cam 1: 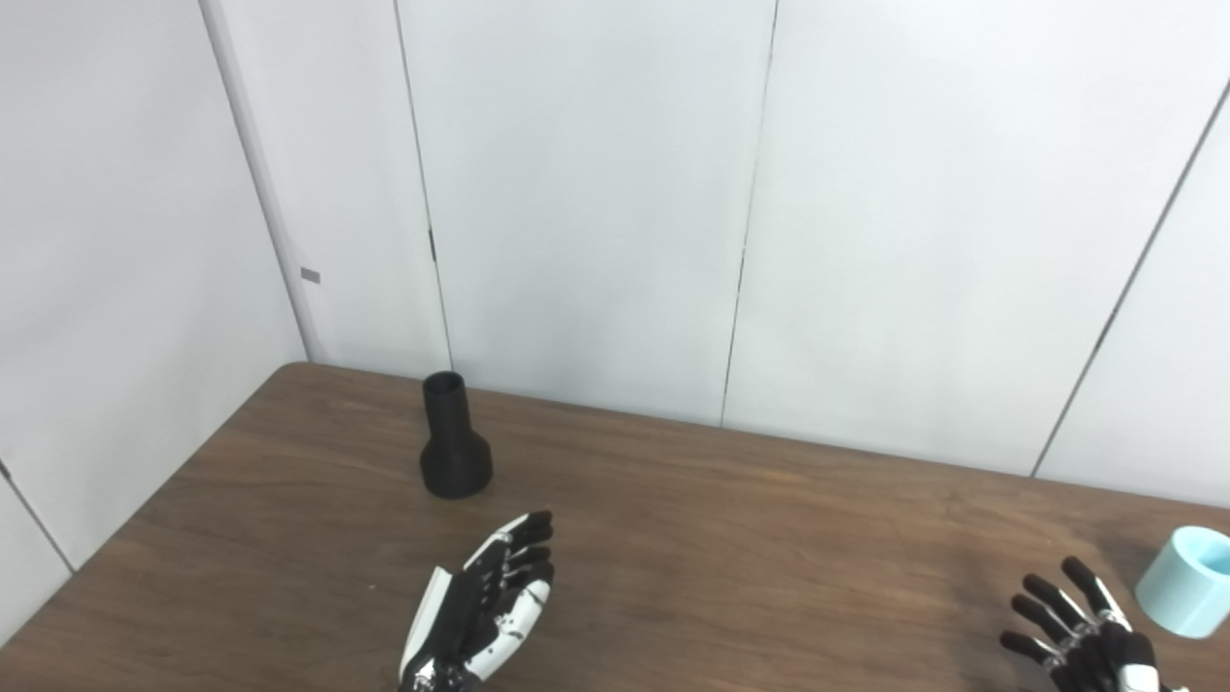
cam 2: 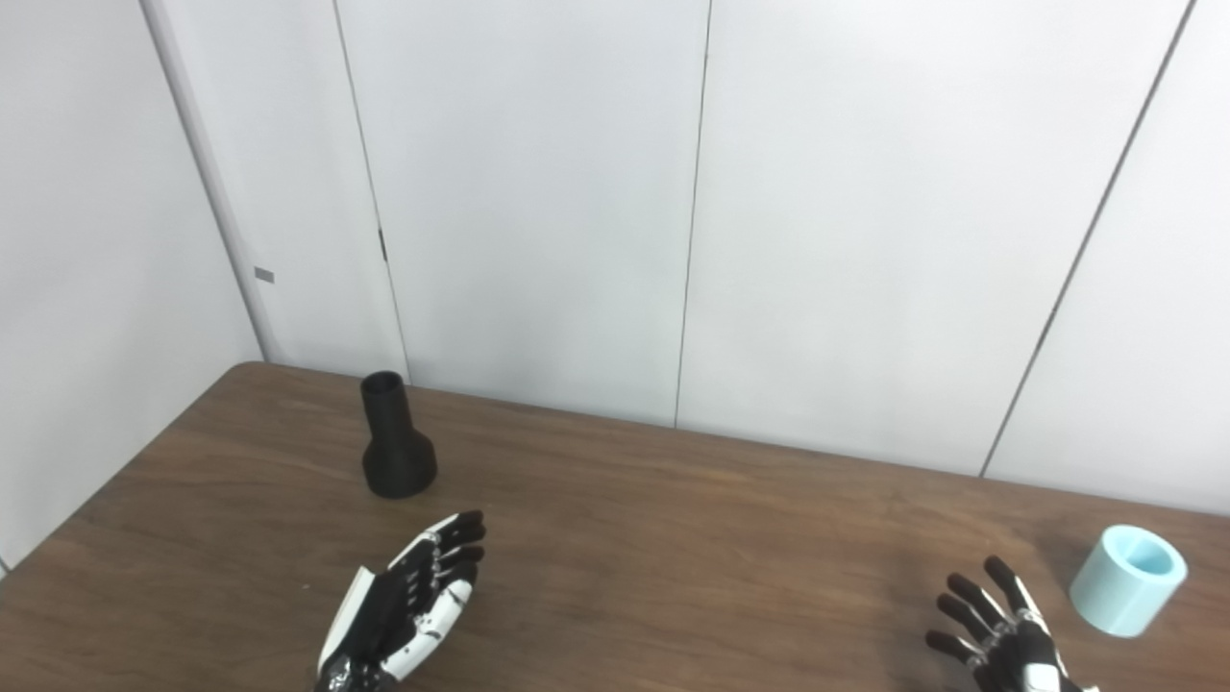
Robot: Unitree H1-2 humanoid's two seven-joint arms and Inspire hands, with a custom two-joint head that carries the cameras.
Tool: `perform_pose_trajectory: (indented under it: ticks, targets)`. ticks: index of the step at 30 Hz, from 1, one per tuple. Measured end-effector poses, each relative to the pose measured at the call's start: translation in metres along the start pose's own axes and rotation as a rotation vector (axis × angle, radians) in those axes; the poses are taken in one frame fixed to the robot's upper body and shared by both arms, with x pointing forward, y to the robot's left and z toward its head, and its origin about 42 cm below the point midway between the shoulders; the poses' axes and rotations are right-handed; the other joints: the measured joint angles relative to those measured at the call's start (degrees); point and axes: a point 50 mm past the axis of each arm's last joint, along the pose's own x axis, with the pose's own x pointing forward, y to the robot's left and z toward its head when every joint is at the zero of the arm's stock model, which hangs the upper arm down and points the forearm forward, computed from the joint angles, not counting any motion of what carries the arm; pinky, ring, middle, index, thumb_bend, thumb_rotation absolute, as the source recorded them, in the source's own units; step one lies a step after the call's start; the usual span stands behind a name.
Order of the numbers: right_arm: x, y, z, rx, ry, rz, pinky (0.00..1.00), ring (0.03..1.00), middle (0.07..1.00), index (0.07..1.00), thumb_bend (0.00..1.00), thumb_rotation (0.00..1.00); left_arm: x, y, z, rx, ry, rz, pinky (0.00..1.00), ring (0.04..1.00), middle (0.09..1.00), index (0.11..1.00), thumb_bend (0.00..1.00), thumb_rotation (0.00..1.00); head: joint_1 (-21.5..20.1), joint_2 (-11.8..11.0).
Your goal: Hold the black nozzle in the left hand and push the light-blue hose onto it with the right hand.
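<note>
Down at the near edge, both hands are in shot and both are holding nothing. Left hand (cam 1: 485, 605) is turned edge-on, its fingers (cam 1: 524, 543) straight and lying side by side, only slightly parted, pointing up the table (cam 2: 673, 538) toward the far wall. Just beyond those fingertips and a touch to their left stands the black nozzle (cam 1: 454, 450), upright on its wide base, narrow neck on top, mouth open to the ceiling, clear of any contact. Over on the other side, right hand (cam 2: 999, 634) is only partly in frame, fingers (cam 2: 966, 591) fanned well apart and reaching up off the wood. Past those fingertips, off to their right, sits the light-blue hose (cam 2: 1127, 580), a short pale cylinder, slightly tilted so its hollow end shows, near the hand but apart from it. Nozzle and hose are well apart, at opposite sides of the brown tabletop.
</note>
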Motion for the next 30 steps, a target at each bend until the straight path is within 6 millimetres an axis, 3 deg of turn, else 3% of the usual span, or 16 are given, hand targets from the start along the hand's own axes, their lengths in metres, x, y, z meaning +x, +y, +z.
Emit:
perform_pose_trajectory:
  ticks: [2,3,6,11,19,25,30]
  targets:
    - [0.0,0.0,0.0,-0.003,-0.001,0.001,0.64,0.79,0.821,0.907,0.51,1.0,0.0,0.0,0.0,0.01,-0.007,0.0,0.75,0.804,0.839,0.844,0.32,0.31,-0.52,0.26]
    - [0.0,0.0,0.0,-0.003,-0.001,0.001,0.64,0.789,0.82,0.905,0.51,1.0,-0.001,0.0,0.001,0.01,-0.012,0.001,0.75,0.804,0.839,0.843,0.32,0.28,-0.62,0.35]
    - [0.0,0.002,0.0,0.001,0.001,-0.004,0.64,0.791,0.82,0.904,0.5,1.0,-0.002,0.001,0.002,0.034,-0.021,0.012,0.7,0.772,0.819,0.837,0.43,0.24,-0.79,0.61]
    - [-0.002,0.005,0.002,0.002,-0.005,-0.007,0.62,0.779,0.812,0.899,0.52,1.0,-0.011,0.007,0.005,0.069,-0.049,0.066,0.74,0.778,0.822,0.837,0.55,0.1,-0.97,1.49]
    - [-0.006,0.004,0.004,0.001,-0.003,-0.007,0.63,0.773,0.803,0.895,0.54,1.0,-0.025,0.016,0.012,0.121,-0.047,0.129,0.75,0.814,0.848,0.849,0.68,0.01,-0.97,2.11]
    - [-0.009,0.003,0.004,-0.001,0.013,-0.011,0.62,0.774,0.805,0.896,0.53,1.0,-0.025,0.04,0.017,0.204,0.017,0.205,0.77,0.831,0.85,0.847,0.76,0.05,-1.06,2.11]
    - [-0.009,0.003,0.004,-0.004,0.014,-0.011,0.63,0.77,0.801,0.898,0.51,1.0,-0.014,0.065,0.026,0.307,0.031,0.252,0.75,0.815,0.841,0.838,0.78,0.06,-1.14,2.11]
